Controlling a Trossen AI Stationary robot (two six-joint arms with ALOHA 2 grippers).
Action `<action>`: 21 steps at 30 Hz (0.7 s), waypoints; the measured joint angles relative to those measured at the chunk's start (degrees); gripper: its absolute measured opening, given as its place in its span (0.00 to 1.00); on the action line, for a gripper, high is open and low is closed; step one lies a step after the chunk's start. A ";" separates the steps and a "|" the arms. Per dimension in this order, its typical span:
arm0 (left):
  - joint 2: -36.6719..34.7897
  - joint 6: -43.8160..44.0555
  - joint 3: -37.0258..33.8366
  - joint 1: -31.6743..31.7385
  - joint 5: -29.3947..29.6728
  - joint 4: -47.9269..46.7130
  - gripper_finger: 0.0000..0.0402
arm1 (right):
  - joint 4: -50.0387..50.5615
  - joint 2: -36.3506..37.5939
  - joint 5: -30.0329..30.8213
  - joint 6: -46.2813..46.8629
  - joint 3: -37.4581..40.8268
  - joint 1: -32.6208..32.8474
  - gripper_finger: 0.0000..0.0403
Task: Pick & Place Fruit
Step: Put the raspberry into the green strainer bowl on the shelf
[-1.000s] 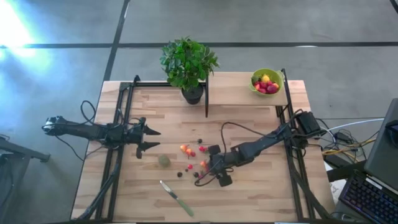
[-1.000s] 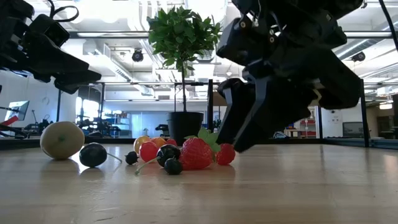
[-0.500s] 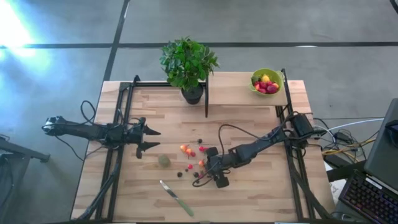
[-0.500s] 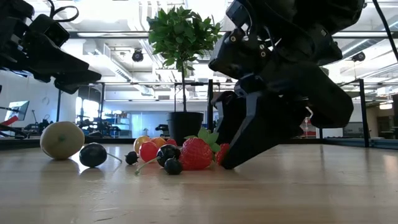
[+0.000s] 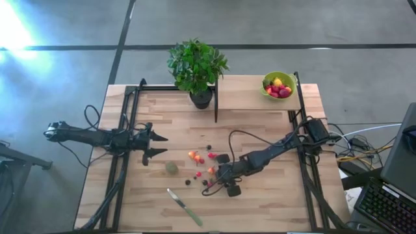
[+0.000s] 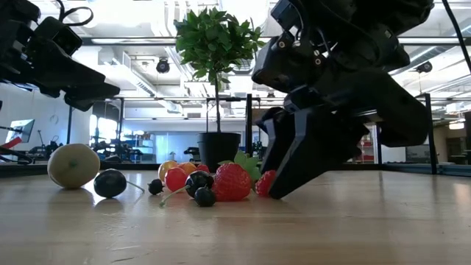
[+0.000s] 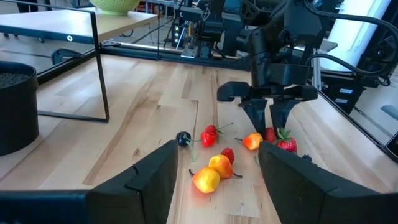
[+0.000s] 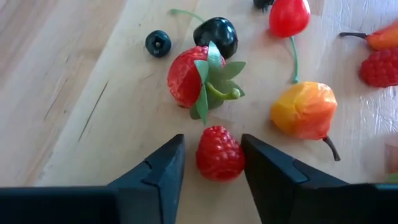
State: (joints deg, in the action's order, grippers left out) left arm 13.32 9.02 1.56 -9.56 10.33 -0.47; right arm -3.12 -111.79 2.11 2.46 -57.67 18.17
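Now, right gripper: fingers flank the raspberry, contact unclear.
Strawberry: just beyond the fingertips.
Left gripper: fingers spread, above the counter.

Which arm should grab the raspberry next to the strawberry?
The right. Its claw is already down at the table with a finger on each side of the raspberry, beside the strawberry. The left claw hangs off near the table's left rail, away from the fruit.

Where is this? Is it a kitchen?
Probably not; it looks like a robot lab. A wooden table with robot arms stands on grey concrete, beside a keyboard, and desks and bright ceiling lights show behind the potted plant.
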 joint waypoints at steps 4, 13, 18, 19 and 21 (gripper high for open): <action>0.00 -0.02 0.02 -0.01 0.01 0.00 0.57 | 0.00 0.02 0.00 -0.07 0.03 0.00 0.29; 0.00 -0.02 0.01 -0.02 0.00 0.00 0.57 | -0.01 0.07 0.18 -0.07 0.03 0.00 0.23; 0.00 -0.02 0.00 -0.01 0.01 0.00 0.57 | -0.02 0.07 0.24 -0.04 0.03 -0.02 0.28; 0.00 -0.02 0.02 -0.02 0.00 -0.02 0.57 | -0.02 0.07 0.26 -0.04 0.04 -0.02 0.28; 0.02 -0.02 0.00 0.00 0.02 0.00 0.57 | -0.02 0.07 0.28 -0.07 0.03 -0.02 0.26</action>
State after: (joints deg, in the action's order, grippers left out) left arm 13.34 8.99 1.56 -9.56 10.35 -0.47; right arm -3.14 -111.72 2.39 2.39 -57.65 18.15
